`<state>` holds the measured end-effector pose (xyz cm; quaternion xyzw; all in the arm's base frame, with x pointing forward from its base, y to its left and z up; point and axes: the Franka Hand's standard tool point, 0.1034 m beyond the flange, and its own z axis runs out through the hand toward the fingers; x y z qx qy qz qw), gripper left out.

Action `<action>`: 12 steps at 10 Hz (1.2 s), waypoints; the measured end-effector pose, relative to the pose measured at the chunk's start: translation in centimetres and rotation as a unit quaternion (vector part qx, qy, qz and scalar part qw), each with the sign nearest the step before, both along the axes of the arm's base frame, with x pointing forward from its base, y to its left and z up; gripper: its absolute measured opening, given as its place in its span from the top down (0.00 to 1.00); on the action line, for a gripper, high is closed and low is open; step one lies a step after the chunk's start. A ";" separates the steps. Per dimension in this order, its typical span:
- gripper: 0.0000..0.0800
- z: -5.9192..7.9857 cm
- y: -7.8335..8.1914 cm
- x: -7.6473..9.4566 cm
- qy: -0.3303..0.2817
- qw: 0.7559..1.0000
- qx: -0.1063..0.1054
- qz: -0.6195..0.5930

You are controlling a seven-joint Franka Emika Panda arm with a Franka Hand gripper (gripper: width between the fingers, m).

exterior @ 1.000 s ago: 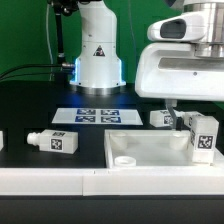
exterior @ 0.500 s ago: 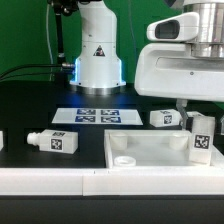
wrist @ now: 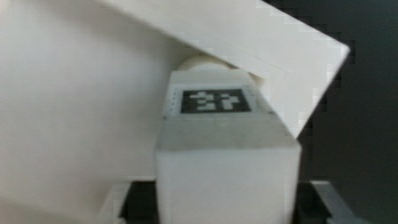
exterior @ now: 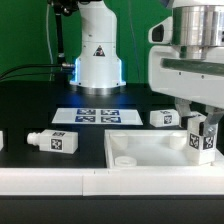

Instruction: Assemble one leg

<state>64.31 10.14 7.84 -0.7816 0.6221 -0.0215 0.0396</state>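
My gripper point(exterior: 200, 128) is shut on a leg point(exterior: 203, 142), a stubby white post with square tags. It holds the leg upright over the right end of the flat white tabletop point(exterior: 140, 152), at its corner on the exterior view's right. In the wrist view the leg point(wrist: 222, 130) fills the middle between the fingers of my gripper point(wrist: 224, 208), with the tabletop point(wrist: 80, 100) behind it. I cannot tell whether the leg's lower end touches the tabletop.
A second leg point(exterior: 55, 141) lies on the black table at the exterior view's left. A third leg point(exterior: 163, 118) lies behind the tabletop. Another piece point(exterior: 2, 141) shows at the far left edge. The marker board point(exterior: 95, 116) lies before the robot's base point(exterior: 97, 62).
The held leg has shifted slightly over the tabletop's right corner. The gripper body has shifted slightly and turned. The other legs have not moved.
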 end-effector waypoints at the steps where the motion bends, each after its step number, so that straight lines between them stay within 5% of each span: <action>1: 0.64 -0.1 0.0 -0.2 -0.001 0.996 0.013 -0.084; 3: 0.64 -0.1 0.0 -0.3 0.005 0.985 0.019 -0.173; 5: 0.62 -0.1 -0.2 -0.3 0.003 0.994 0.013 -0.104; 6: 0.36 0.0 -0.6 -0.3 0.005 1.000 0.008 -0.027; 7: 0.24 -0.2 -0.5 -0.2 -0.001 0.998 0.001 0.068; 9: 0.20 -0.6 0.6 -0.6 -0.004 0.987 -0.003 0.163; 12: 0.19 -0.6 0.1 -0.5 -0.008 0.966 -0.012 0.260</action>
